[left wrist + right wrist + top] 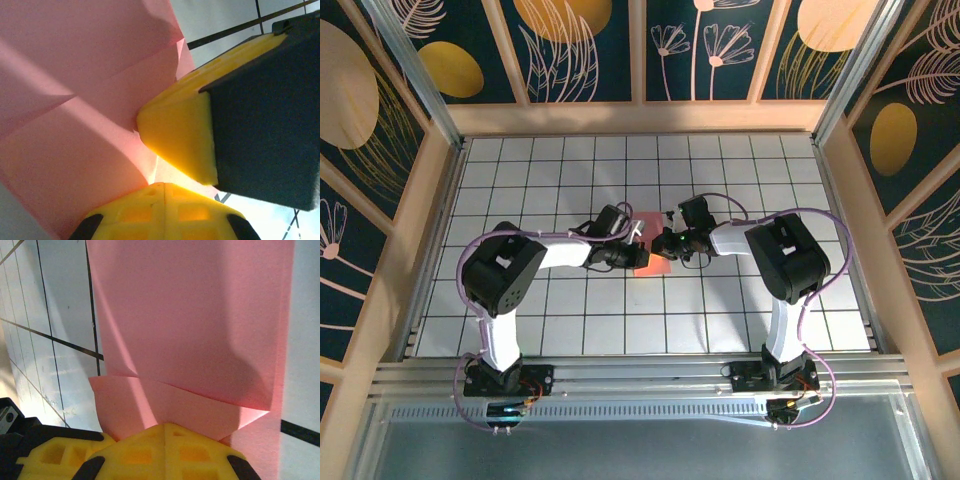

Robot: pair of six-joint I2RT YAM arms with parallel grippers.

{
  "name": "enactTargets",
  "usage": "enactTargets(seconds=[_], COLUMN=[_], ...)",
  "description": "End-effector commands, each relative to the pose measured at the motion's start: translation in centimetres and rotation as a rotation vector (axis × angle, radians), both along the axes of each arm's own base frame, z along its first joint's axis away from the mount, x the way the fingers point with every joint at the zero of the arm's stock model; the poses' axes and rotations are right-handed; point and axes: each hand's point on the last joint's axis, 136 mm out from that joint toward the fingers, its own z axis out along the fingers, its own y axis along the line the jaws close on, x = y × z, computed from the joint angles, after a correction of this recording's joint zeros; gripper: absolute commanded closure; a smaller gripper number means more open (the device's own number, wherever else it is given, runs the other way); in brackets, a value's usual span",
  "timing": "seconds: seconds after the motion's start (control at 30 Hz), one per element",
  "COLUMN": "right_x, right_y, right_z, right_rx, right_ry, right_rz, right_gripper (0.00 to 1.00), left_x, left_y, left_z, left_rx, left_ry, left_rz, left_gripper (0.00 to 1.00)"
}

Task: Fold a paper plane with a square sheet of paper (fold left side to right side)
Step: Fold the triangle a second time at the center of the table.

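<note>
The salmon-pink square sheet of paper (651,250) lies on the gridded table between the two arms, folded into overlapping flaps with slanted creases (75,100) (190,325). My left gripper (638,246) is shut, its yellow fingertips (165,189) resting against the paper's left part. From the right, my right gripper (666,241) is shut too, its tips (165,429) pressed on the folded layers. In the left wrist view the right gripper's yellow finger (180,135) touches the paper just beyond my own tips. No paper shows between either pair of jaws.
The white gridded table top (570,180) is boxed in by wooden walls and aluminium posts (430,100). Both arms reach inward from their bases (505,375) (775,375) at the near edge, with purple cables looping beside them.
</note>
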Motion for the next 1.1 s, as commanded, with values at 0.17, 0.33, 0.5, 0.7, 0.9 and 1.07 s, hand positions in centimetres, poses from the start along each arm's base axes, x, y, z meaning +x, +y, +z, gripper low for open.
enactTargets(seconds=[0.17,0.33,0.5,0.7,0.9,1.07], right_x=[-2.2,-2.2,-2.2,-2.2,-2.2,-2.1], right_y=[-3.5,-3.5,-3.7,-3.8,-3.8,-3.7], right_z=[-5.3,-5.4,-5.6,-5.7,-5.7,-5.6], right_rx=[-0.181,-0.182,-0.193,-0.197,-0.197,-0.198], right_ry=[0.125,0.130,0.130,0.134,0.136,0.132], right_rz=[-0.034,-0.033,-0.033,-0.035,-0.035,-0.035], right_gripper=[1.00,1.00,1.00,1.00,1.00,1.00], left_x=[1.2,0.4,-0.9,-3.1,-4.7,-5.6], left_y=[0.0,0.8,1.3,1.9,2.7,3.0], left_z=[-0.2,-1.2,-2.0,-2.9,-2.9,-2.7], left_rx=[0.021,0.061,0.110,0.152,0.169,0.163], left_ry=[-0.023,-0.007,0.001,0.014,0.011,0.009], left_rz=[0.031,0.017,-0.026,-0.071,-0.096,-0.121], left_gripper=[1.00,1.00,1.00,1.00,1.00,1.00])
